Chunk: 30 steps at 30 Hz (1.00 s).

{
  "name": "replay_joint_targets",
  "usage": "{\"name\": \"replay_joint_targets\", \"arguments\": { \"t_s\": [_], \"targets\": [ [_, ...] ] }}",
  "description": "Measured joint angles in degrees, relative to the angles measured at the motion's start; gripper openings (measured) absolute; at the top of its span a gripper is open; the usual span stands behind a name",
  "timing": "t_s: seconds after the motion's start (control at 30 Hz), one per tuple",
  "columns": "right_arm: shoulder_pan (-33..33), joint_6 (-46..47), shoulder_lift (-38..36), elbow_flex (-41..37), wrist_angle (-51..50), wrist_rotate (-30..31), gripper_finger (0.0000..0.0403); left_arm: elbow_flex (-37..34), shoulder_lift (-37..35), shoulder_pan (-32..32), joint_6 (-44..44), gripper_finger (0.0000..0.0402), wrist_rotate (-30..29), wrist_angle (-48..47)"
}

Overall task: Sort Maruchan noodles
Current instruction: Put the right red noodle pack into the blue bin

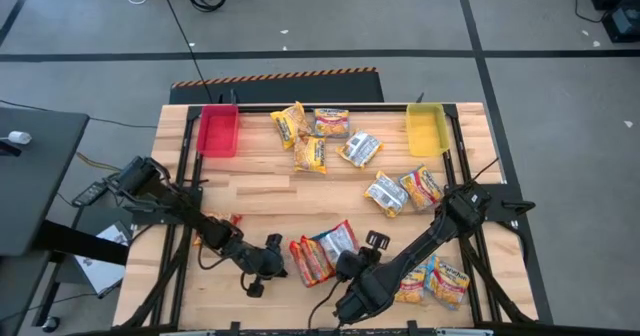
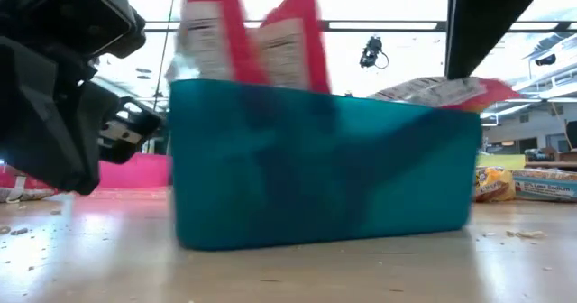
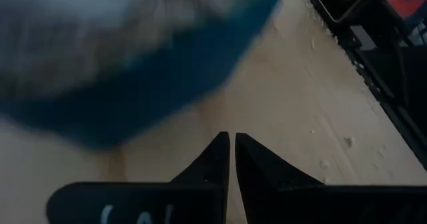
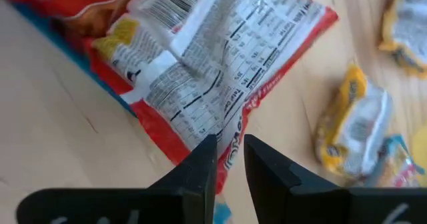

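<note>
- From the high view we see a pale wooden plank tabletop [image 1: 270, 201] carrying scattered flat plastic Maruchan ramen packets: four yellow-orange ones [image 1: 312, 136] at the far middle between a red plastic bin [image 1: 218, 131] and a yellow plastic bin [image 1: 427, 129], two more [image 1: 405, 191] nearer the right arm, and another pair [image 1: 440, 281] at the near right edge.
- In the same view the red-orange packets [image 1: 322, 254] lie piled at the near middle, with blue trim peeking out beneath them.
- The left pincer [image 1: 268, 266] sits just to the left of that pile; the right pincer [image 1: 358, 266] sits just to its right, so both arms hem the pile in.
- At table height we see a teal plastic tray [image 2: 325, 172] filling the middle, its wall hiding most of what it holds; red packets with white printed backs [image 2: 248, 41] stick up above its rim.
- There a dark arm body [image 2: 54, 87] blocks the left side, and the pink-red bin shows behind it.
- Past the left wrist we see its pincer's fingers [image 3: 217, 161] pressed together, closed on nothing, with the blurred teal tray just ahead on the wood.
- Past the right wrist we see its pincer [image 4: 230, 164] slightly parted, fingertips at the edge of a red-orange packet lying printed side up [image 4: 220, 71]; we cannot tell whether it pinches it. Yellow packets [image 4: 353, 127] lie beyond.
</note>
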Motion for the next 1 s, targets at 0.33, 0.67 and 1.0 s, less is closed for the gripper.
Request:
{"name": "replay_joint_targets", "arguments": {
  "t_s": [0.33,0.67,1.0],
  "targets": [
    [3.87,1.07,-11.04,-5.47,0.46,9.09,0.0081,-0.02,0.00,1.35,-0.43,0.0029,-0.02,-0.27],
    [0.06,-14.86,-18.86,-33.93,13.16,3.18,0.0056,-0.02,-0.02,2.03,0.22,0.0029,-0.45,1.24],
    [-3.77,-31.63,-19.39,-30.74,33.68,0.93,0.0016,-0.04,-0.02,3.87,0.32,0.0029,-4.45,1.89]
  ]
}}
